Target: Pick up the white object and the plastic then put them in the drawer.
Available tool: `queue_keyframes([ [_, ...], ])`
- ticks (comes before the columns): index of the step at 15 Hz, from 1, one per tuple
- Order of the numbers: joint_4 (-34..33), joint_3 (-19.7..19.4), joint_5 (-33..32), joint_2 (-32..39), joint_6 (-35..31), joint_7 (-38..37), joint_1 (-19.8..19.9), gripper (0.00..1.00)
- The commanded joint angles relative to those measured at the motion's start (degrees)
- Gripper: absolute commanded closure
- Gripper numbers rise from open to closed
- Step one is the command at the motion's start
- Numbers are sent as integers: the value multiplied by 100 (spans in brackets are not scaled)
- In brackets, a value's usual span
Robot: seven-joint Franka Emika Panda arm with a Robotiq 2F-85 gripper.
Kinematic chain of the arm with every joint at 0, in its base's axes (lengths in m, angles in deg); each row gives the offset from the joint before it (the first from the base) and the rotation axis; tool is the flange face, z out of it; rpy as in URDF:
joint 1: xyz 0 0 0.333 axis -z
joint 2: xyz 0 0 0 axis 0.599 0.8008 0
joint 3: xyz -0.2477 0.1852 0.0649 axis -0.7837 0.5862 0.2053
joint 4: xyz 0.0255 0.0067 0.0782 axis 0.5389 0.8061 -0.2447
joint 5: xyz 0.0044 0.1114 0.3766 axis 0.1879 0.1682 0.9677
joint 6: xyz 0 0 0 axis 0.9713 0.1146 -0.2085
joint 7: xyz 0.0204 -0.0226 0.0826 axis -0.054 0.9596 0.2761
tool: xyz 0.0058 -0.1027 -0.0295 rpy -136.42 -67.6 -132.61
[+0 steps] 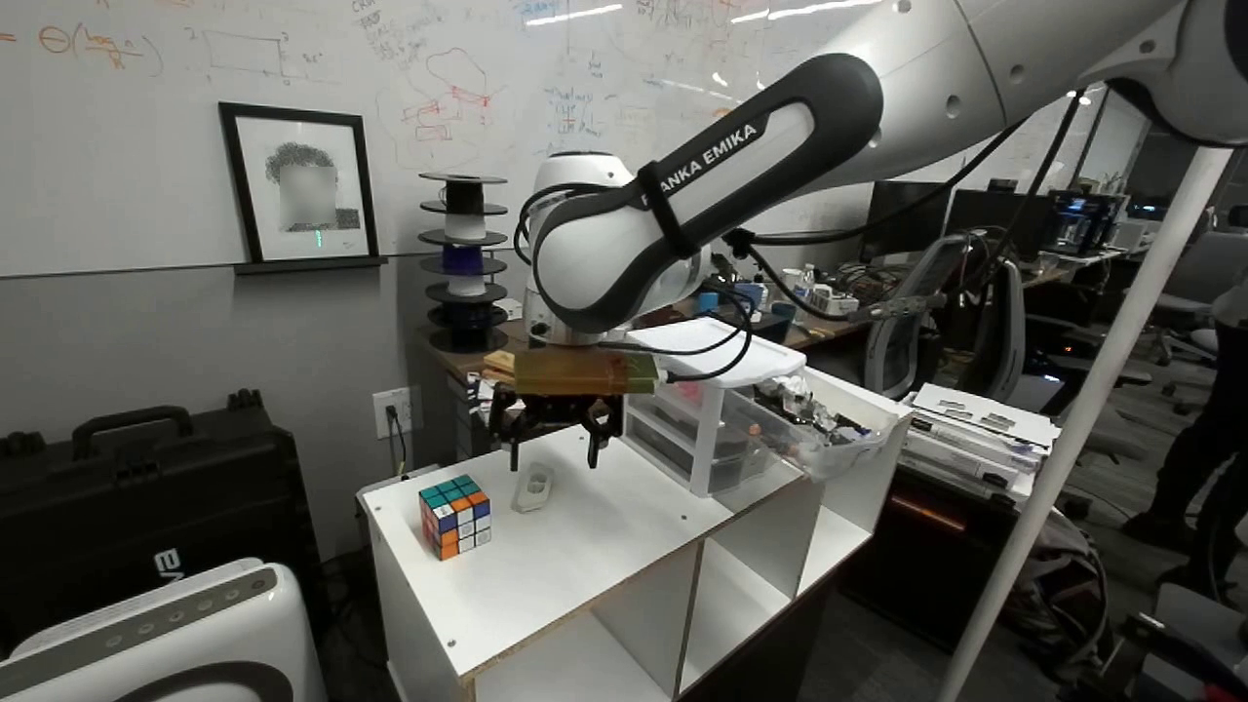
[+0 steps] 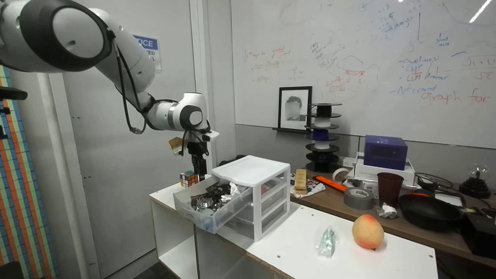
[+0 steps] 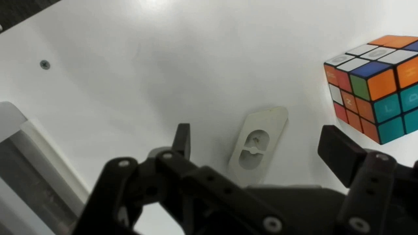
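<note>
wrist view: tool (image 3: 255, 142) spread wide, holding nothing, hanging above the tabletop (image 3: 209, 71). white object (image 3: 256, 149) lies on it, seen through the gap, near the puzzle cube (image 3: 381, 86). step in hand is likely its pickup: twist a touch so the tool closes square across the narrow width, go low before closing, keep clear of the cube. in an exterior view the drawer (image 2: 195, 215) stands pulled out; plastic packet (image 2: 327, 243), probably next, sits on the tabletop.
</note>
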Motion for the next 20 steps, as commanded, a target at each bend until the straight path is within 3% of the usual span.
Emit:
queue_keyframes([
  [1,-853,-29,265,513,579,212,16,0],
  [20,-3151,-253,111,1963,1496,487,-92,0],
])
